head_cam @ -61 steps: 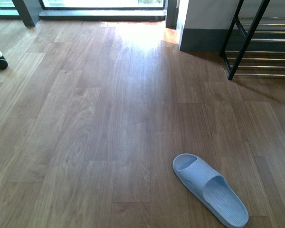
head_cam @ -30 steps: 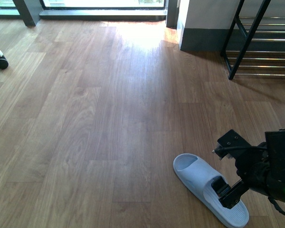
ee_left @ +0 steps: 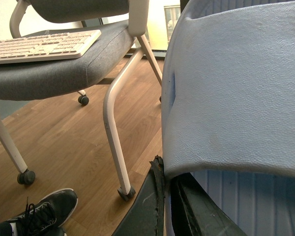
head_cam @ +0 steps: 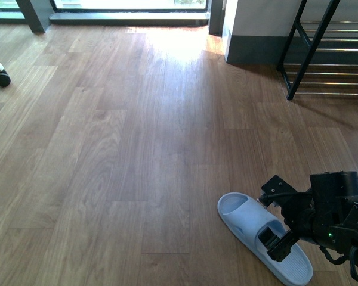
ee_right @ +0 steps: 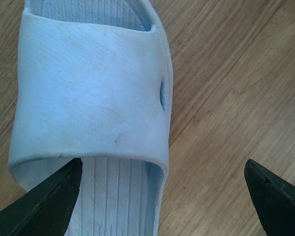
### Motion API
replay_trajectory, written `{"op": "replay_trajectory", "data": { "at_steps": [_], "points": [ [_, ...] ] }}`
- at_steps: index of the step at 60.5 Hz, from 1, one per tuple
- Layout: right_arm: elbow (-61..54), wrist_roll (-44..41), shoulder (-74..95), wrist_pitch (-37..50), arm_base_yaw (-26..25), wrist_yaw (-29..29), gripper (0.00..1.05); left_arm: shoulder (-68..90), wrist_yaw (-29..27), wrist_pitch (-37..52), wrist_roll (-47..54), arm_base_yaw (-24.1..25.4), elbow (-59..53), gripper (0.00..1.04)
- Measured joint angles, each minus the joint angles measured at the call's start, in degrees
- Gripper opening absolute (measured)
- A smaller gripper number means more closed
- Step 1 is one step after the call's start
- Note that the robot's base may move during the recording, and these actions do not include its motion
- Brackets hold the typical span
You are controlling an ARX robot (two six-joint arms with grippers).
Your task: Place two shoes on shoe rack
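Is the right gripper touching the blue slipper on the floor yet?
Cannot tell. In the right wrist view the open right gripper straddles the blue slipper; one fingertip overlaps its edge, but neither contact nor a gap shows plainly.

Under the right end effector (ee_right: 160, 167) the slipper (ee_right: 88, 83) is matt pale-blue rubbery plastic, strap finely pebbled, footbed ribbed. The floor (ee_right: 236, 73) around it is wood-grain plank with a soft sheen. Far ahead, the rack (head_cam: 313, 42) has a black metal frame and shiny silver bars.
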Motion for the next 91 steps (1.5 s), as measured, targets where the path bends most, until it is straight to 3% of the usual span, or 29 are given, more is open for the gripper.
{"op": "replay_trajectory", "data": {
  "at_steps": [8,12,27,31,49,66,75,79,84,91],
  "points": [
    [2.43,0.92,1.75,0.15,0.83,-0.22,0.96,0.0,0.0,0.0,0.0,0.0,0.0,0.02],
    [3.37,1.07,2.25,0.46,1.38,-0.28,0.9,0.0,0.0,0.0,0.0,0.0,0.0,0.02],
    [6.25,1.64,4.74,1.14,2.54,-0.2,0.53,0.0,0.0,0.0,0.0,0.0,0.0,0.02],
    [5.4,2.12,4.87,2.69,2.47,-0.07,0.39,0.0,0.0,0.0,0.0,0.0,0.0,0.02],
    [1.75,4.63,3.1,7.89,1.95,1.92,0.02,0.0,0.0,0.0,0.0,0.0,0.0,0.02],
    [-9.81,6.25,-13.73,13.6,0.33,-2.03,0.02,0.0,0.0,0.0,0.0,0.0,0.0,0.02],
    [-23.32,5.16,-33.05,14.86,0.2,-5.09,0.02,0.0,0.02,0.0,0.0,0.0,0.0,0.02],
    [-32.37,4.81,-48.54,9.94,0.26,-7.32,0.02,0.0,0.0,0.0,0.0,0.0,0.0,0.02],
    [-42.14,5.05,-76.52,-5.49,0.94,-9.27,0.02,0.0,0.0,0.0,0.0,0.0,0.0,0.02],
    [-43.82,6.75,-105.31,-26.32,1.92,-9.07,0.02,0.0,0.0,0.0,0.0,0.0,0.0,0.02]
  ]
}}
